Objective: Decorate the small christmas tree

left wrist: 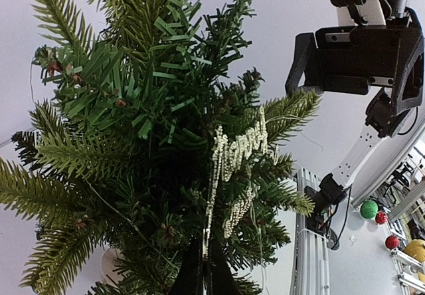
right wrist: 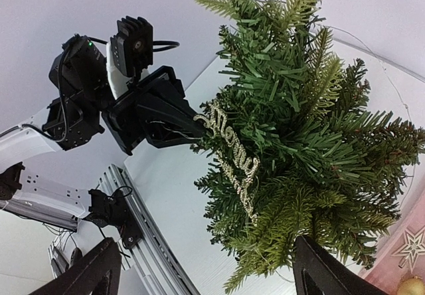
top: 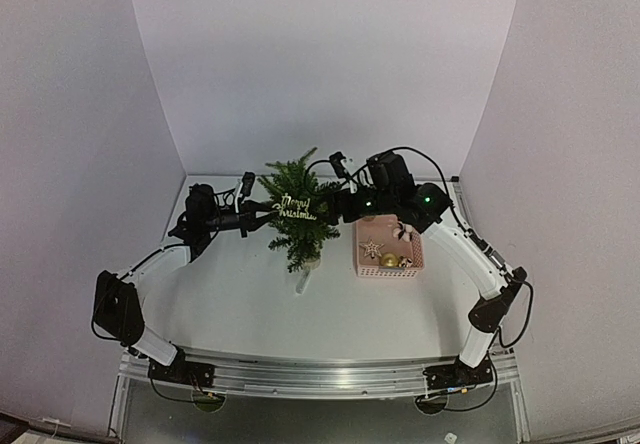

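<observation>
The tree (top: 297, 226) stands in the middle of the table (top: 230, 304), between the two grippers. The left gripper (top: 262, 214) reaches in from the left, its jaws clamped together on the left end of a gold sign (top: 296, 206). The sign's long axis runs left to right across the upper branches, so it lies straight ahead of those jaws and against the needles. The right gripper (top: 338, 204) hangs just right of the tree, jaws wide apart and holding nothing. The left arm looks best placed to settle the sign into the foliage; needles may snag it, and the right gripper crowds that side. A pink basket (top: 388, 274) holding a star (top: 371, 249) sits near right.
</observation>
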`<state>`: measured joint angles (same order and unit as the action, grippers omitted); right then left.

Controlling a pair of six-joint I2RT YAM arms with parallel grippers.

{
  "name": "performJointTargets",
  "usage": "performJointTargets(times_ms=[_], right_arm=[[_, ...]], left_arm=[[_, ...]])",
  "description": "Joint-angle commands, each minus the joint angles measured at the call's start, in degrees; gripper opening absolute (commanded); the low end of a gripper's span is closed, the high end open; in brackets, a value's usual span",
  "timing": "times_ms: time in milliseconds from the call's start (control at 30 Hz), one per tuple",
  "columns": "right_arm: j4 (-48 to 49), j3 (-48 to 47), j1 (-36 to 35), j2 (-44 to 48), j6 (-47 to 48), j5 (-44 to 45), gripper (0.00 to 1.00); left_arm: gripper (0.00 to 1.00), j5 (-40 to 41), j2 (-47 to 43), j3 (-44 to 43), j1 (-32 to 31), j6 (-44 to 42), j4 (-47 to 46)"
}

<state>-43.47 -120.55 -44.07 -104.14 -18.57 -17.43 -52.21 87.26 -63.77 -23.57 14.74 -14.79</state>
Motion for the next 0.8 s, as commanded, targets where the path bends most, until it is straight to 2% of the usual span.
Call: performJointTargets(times_ms=[0, 100, 167, 300, 533, 767], right_arm=[[1.5, -0.7, -0.1, -0.2, -0.5, -1.0, 0.87], [1.6, -0.7, -0.1, -0.3, -0.6, -1.3, 0.87], [1.6, -0.7, -0.1, -0.4, -0.6, -1.4, 0.87], [1.6, -0.8, -0.1, -0.2, -0.6, -1.5, 0.87], [1.7, -0.4, -0.1, 0.2, -0.5, -1.6, 0.87], [1.7, -1.2, -0.1, 0.5, 0.2, -1.2, 0.87]], left_arm=[[0.0, 0.0, -1.4, -0.2, 0.2, -2.3, -1.1], [0.03, 0.2, -1.8, 0.1, 0.2, -2.8, -2.1], [0.14, 0.3, -1.8, 0.0, 0.2, -3.1, -1.8], [0.28, 0.5, -2.7, -0.5, 0.2, -4.0, -1.4], [0.36, 0.3, -6.4, -2.1, 1.3, -7.4, 3.9], [0.52, 1.2, -9.3, -2.6, 3.0, -11.8, 9.5]])
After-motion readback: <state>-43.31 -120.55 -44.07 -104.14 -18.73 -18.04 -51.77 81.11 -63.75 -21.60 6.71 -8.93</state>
